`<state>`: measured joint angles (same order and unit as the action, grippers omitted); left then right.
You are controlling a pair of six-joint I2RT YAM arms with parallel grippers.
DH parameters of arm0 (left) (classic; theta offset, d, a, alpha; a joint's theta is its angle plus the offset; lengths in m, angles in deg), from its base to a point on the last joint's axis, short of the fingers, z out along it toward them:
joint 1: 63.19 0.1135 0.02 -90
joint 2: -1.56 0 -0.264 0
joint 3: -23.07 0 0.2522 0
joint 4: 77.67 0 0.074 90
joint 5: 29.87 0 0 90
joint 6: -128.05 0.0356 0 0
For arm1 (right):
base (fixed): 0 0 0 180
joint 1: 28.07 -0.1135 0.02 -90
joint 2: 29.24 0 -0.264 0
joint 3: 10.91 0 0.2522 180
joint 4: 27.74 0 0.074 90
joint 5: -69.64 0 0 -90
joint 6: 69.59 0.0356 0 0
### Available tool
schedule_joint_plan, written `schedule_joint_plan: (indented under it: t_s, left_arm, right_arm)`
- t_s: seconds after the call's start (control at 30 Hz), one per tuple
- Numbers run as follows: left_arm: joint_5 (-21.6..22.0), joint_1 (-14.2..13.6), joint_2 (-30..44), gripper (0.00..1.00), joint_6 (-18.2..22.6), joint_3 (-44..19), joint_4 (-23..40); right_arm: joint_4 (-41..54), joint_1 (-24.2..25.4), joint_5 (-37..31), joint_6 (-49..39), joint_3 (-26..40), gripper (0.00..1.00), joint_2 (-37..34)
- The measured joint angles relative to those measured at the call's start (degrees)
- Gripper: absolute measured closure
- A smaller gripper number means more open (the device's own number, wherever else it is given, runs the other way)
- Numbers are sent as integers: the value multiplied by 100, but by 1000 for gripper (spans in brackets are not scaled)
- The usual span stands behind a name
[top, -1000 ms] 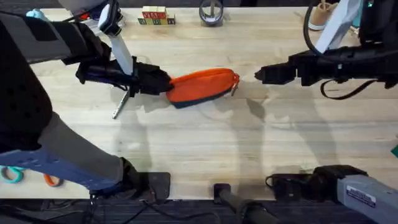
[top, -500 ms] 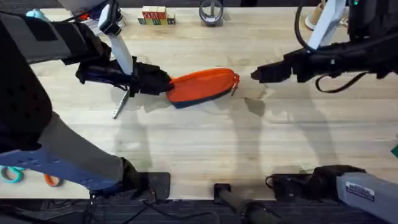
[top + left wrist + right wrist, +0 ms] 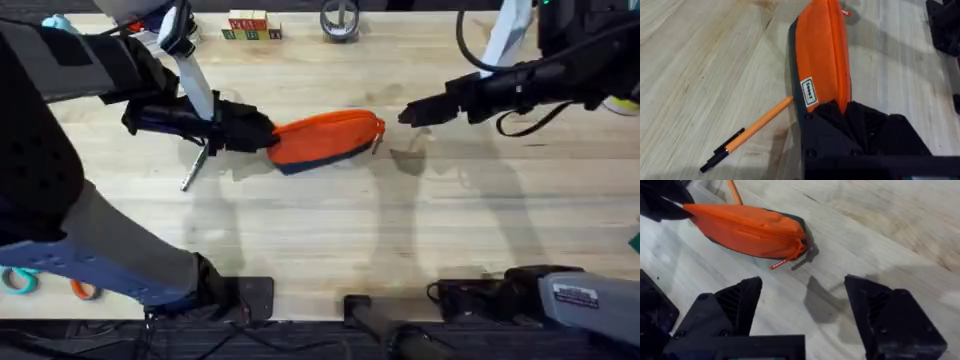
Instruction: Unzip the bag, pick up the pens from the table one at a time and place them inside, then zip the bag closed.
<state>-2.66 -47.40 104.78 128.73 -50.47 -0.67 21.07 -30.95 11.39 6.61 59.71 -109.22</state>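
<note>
Our left gripper (image 3: 262, 133) clamps the orange pouch (image 3: 328, 137) mid-frame; our open right gripper (image 3: 405, 117) may miss its small zipper pull (image 3: 785, 261).

The left arm reaches toward three o'clock, its gripper (image 3: 262, 132) clamped on the bag (image 3: 325, 137) at that end, while the right arm stretches toward nine o'clock, its gripper (image 3: 405, 116) spread wide just short of the bag's other end.
</note>
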Motion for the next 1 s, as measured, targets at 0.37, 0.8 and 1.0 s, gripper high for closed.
schedule_joint_plan:
  t_s: [0.37,0.8,1.0]
  left_arm:
    - [0,0,0,958,0,0,0]
    - [0,0,0,958,0,2,-1]
    - [0,0,0,958,0,2,0]
  right_arm:
    - [-440,0,2,-2,0,65,-577]
    - [-874,-54,388,0,2,116,-1134]
    - [-985,-303,433,0,2,133,-1388]
